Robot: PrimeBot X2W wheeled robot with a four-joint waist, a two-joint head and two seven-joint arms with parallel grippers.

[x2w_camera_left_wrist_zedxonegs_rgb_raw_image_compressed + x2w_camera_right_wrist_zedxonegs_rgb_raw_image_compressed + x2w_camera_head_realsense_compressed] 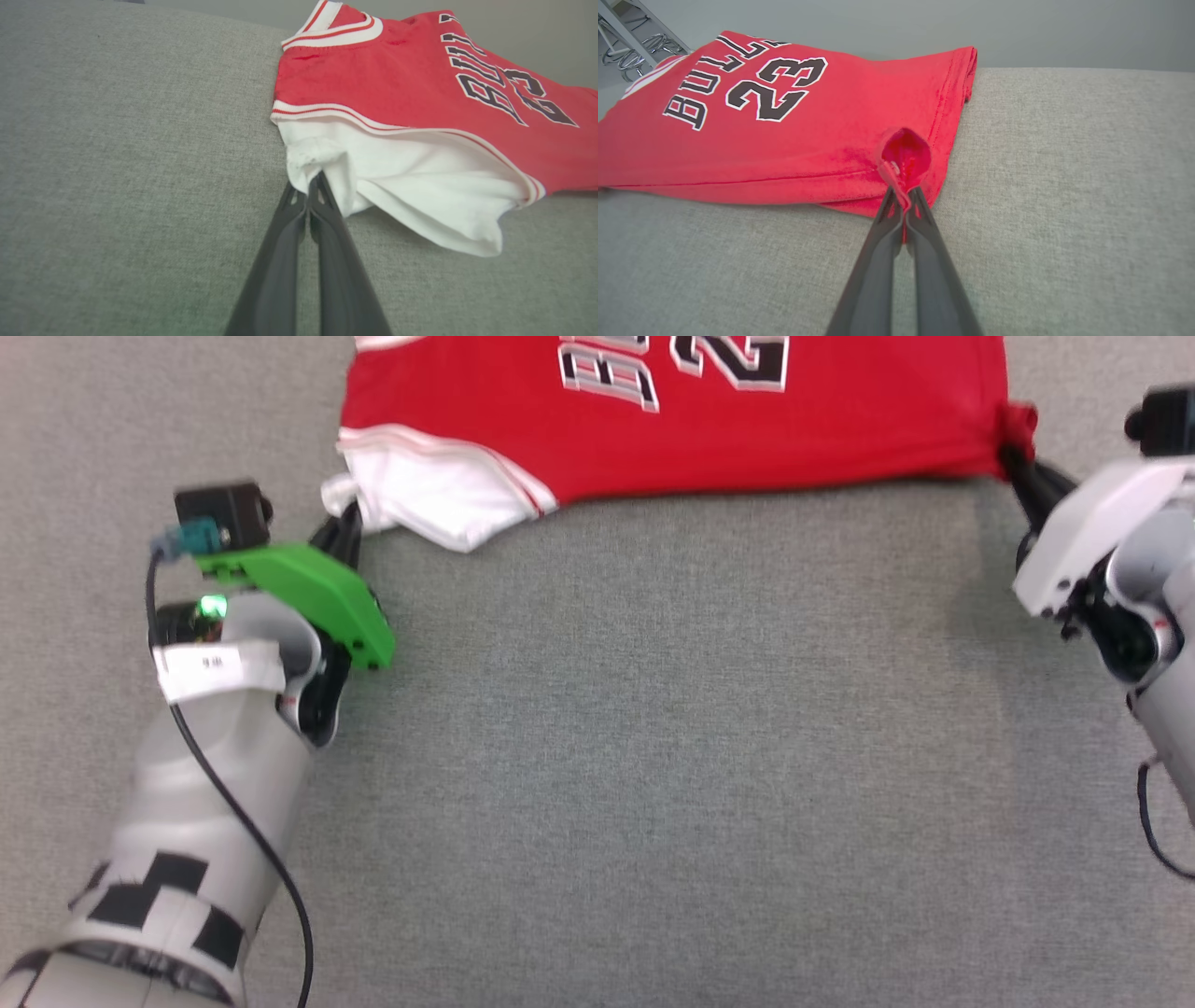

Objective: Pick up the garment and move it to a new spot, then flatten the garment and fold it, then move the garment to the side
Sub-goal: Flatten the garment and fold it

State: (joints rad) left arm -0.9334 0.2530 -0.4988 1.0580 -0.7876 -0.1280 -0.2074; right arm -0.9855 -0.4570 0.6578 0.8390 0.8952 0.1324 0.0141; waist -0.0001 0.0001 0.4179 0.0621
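A grey cloth-covered counter (653,756) stretches across the foreground. At the top of the head view the garment (747,439), a red shirt, lies spread flat on it, dark white-edged lettering facing up. Its white sleeve (439,499) sits at the robot's left side. The left end effector (347,527) is clamped on that sleeve's edge. The right end effector (1013,462) is clamped on a bunched red hem corner (1019,427), both low over the cloth.
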